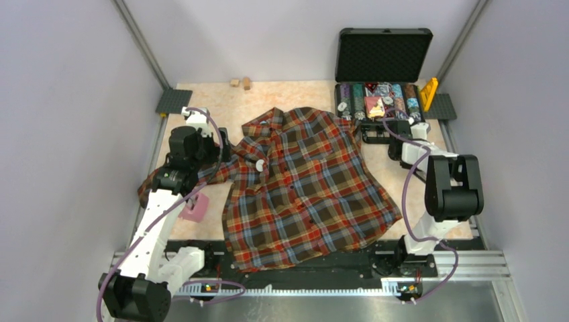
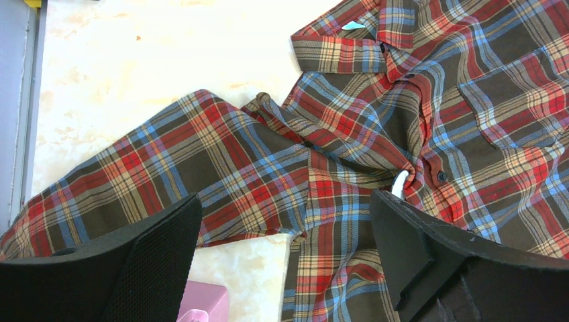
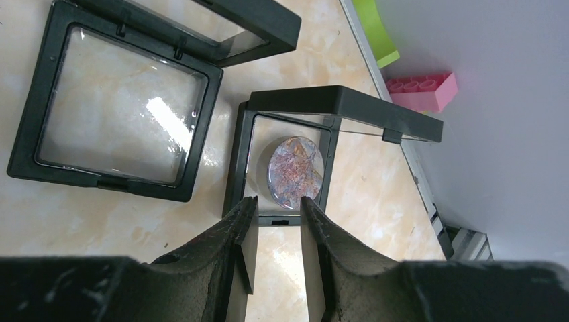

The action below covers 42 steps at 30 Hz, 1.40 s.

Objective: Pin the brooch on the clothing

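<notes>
The brooch [image 3: 295, 172], round and pale with blue and pink marbling, sits inside a small black display frame [image 3: 243, 157] whose clear lid stands raised. The frame lies on the marbled counter [image 3: 376, 201], just beside a second, larger frame [image 3: 40, 107] that also lies open.

The right end effector [image 3: 275, 213] hangs over the near edge of the brooch's frame. Its two dark fingers [image 3: 238, 225] stand only a narrow gap apart. They do not yet pinch that edge. They are not touching the brooch itself.

The shirt [image 1: 302, 184], in red, brown, blue and yellow plaid, lies spread across the middle of the counter with its collar toward the far wall. One sleeve reaches out to the left.

The left end effector [image 2: 285, 201] hovers above that sleeve and the shirt's front, released, with its jaws spread wide and nothing between them. A pink block [image 2: 201, 303] lies on the counter just beside the sleeve.

At the far right corner a black case [image 1: 382, 57] stands with its lid up, and small colourful items fill its tray.
</notes>
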Tool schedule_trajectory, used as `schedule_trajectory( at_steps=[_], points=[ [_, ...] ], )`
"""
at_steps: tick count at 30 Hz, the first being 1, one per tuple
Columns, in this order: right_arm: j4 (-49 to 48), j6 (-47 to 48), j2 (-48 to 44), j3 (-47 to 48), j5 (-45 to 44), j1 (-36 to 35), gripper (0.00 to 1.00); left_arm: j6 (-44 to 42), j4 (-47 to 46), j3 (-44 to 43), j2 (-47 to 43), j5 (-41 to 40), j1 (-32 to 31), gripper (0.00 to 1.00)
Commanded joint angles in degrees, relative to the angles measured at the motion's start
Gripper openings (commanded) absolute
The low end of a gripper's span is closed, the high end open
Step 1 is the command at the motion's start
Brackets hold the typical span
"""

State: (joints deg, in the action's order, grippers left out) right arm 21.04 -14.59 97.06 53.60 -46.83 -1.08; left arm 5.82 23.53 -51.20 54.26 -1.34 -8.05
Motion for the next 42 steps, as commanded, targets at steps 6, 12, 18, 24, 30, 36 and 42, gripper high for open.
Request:
schedule_trajectory(
  at_steps=[6, 12, 18, 24, 30, 36, 42],
  points=[
    [-0.5, 0.1, 1.8, 0.7, -1.9, 0.4, 0.31, -0.4, -2.1, -0.2, -0.1, 0.3, -0.2, 0.98],
    [-0.6, 0.6, 3.5, 0.9, -2.2, 0.9, 0.31, -0.5, -2.0, -0.3, -0.1, 0.1, -0.2, 0.98],
    [-0.4, 1.0, 4.1, 1.1, -4.1, 0.8, 0.30, -0.5, -2.0, -0.3, 0.0, 0.0, -0.1, 0.98],
    [-1.1, 2.0, 4.7, 1.4, -4.4, 0.8, 0.29, -0.5, -2.0, -0.2, 0.1, 0.0, -0.2, 0.98],
    [-1.3, 2.5, 5.7, 1.8, -4.2, 0.8, 0.27, -0.6, -2.0, -0.2, 0.1, 0.0, -0.2, 0.98],
    [-1.8, 3.2, 6.9, 2.2, -5.1, 2.4, 0.27, -0.6, -2.0, -0.2, 0.1, -0.1, -0.2, 0.98],
    [-2.8, 4.3, 8.3, 2.4, -5.8, 2.5, 0.25, -0.6, -2.0, -0.2, 0.3, -0.1, -0.2, 0.98]
  ],
)
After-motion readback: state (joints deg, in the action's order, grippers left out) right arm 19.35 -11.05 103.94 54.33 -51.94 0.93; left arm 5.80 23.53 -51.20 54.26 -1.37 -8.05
